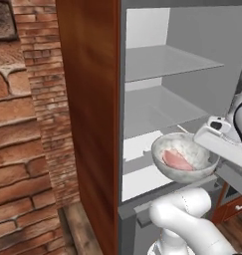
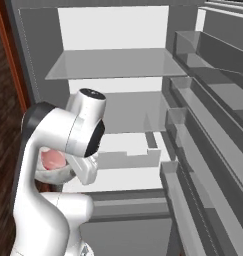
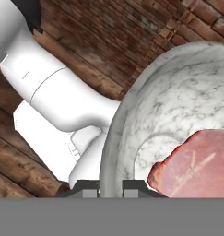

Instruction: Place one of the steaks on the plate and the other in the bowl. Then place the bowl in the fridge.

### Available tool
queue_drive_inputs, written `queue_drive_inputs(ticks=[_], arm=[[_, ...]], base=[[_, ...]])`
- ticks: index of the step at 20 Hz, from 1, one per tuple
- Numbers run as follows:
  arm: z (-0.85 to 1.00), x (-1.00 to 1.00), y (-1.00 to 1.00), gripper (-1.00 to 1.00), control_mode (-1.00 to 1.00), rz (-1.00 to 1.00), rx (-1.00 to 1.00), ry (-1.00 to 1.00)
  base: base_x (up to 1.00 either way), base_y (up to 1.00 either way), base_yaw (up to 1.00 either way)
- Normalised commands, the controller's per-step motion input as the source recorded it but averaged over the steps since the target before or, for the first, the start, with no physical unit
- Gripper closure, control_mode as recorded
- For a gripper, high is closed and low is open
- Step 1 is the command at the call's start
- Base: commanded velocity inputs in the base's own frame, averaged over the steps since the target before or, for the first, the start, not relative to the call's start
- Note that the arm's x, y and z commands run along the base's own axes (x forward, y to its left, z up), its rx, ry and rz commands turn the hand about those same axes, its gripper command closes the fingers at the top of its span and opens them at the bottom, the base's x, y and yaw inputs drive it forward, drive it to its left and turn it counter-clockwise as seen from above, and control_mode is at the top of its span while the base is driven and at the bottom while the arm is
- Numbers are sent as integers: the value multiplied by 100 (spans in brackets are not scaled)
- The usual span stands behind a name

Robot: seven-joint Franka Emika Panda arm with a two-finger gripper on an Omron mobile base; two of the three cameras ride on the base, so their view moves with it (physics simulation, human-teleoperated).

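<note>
Between the claw's [image 3: 110, 188] pinching jaws sits the bowl's [image 1: 184, 158] rim, steak [image 1: 176, 160] inside, awaiting a forward reach onto the fridge [image 1: 162, 107] shelf.

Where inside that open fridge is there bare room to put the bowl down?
The fridge shelves look bare: the upper shelf between the back wall and side wall, the shelf below it, and the white floor panel ahead of the bowl. The gripper is shut on the bowl's rim, steak inside. The door bins are narrower.
</note>
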Motion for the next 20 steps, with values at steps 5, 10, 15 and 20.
queue_drive_inputs(ticks=[5, 10, 15, 20], arm=[[-1, 14, -5, 100, -100, 0, 0, 0], [-5, 7, -21, 100, -100, -10, 5, -7], [0, 11, -2, 100, -100, -27, 14, -4], [0, 10, -4, 100, -100, -46, 11, -1]], base=[[14, 0, 0], [0, 0, 0], [0, 0, 0], [0, 0, 0]])
